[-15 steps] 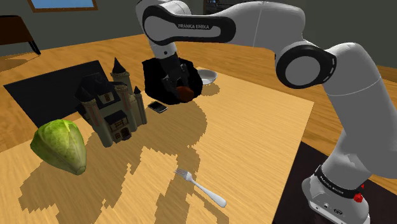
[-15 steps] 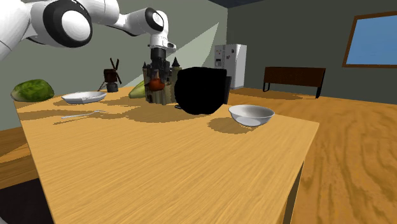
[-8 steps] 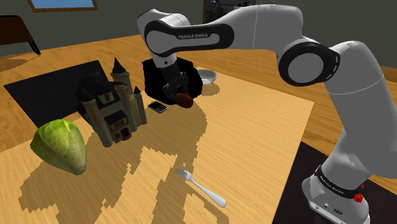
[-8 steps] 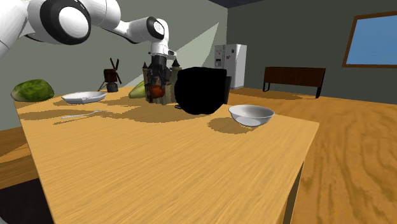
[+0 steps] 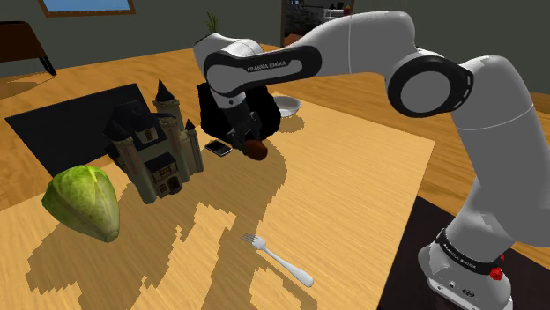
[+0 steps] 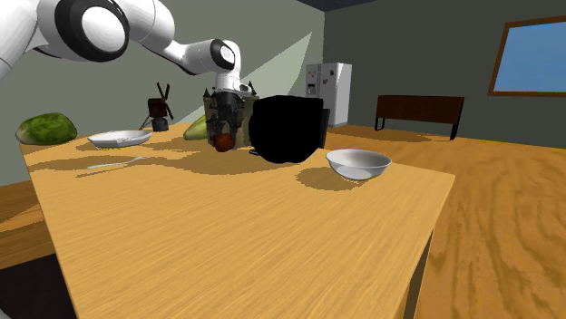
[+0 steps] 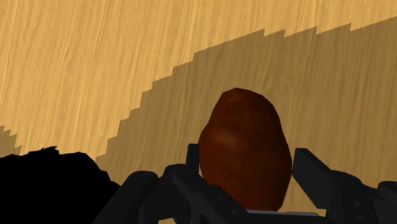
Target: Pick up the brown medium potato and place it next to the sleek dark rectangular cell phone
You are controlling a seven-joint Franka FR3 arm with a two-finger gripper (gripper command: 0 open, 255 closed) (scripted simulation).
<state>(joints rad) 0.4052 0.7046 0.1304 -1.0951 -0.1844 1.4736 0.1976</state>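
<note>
Reddish-brown and egg-shaped, the smooth-skinned potato (image 7: pixel 245 149) is sitting between the two fingers of the all-black gripper (image 7: pixel 247 167). We are recording those fingers as clamping it on its two flanks. In the shoulder view the potato (image 5: pixel 256 150) is hanging low over the pale wooden table (image 5: pixel 353 194). It is just beside the small, dark, flat rectangular cell phone (image 5: pixel 219 148), on the side away from the castle. Whether it is touching the wood we cannot tell.

We are judging the potato to be firm and stiff, light enough for this hold, and not fragile (a modest squeeze should not be marking it). Its rounded skin is giving the pads little flat surface to bear on. The widest girth, where the fingers are sitting, is therefore looking like the right place to hold. Once released, it may be rolling a little on its curved side.

Counting, we are finding:
- one potato
- one cell phone
- one grey-and-tan toy castle (image 5: pixel 154 145)
- one green cabbage (image 5: pixel 84 201)
- one silver fork (image 5: pixel 278 259)
- one white bowl (image 6: pixel 359 163)
- one bulky black shape (image 6: pixel 288 130), standing just beyond the phone in the shoulder view
</note>
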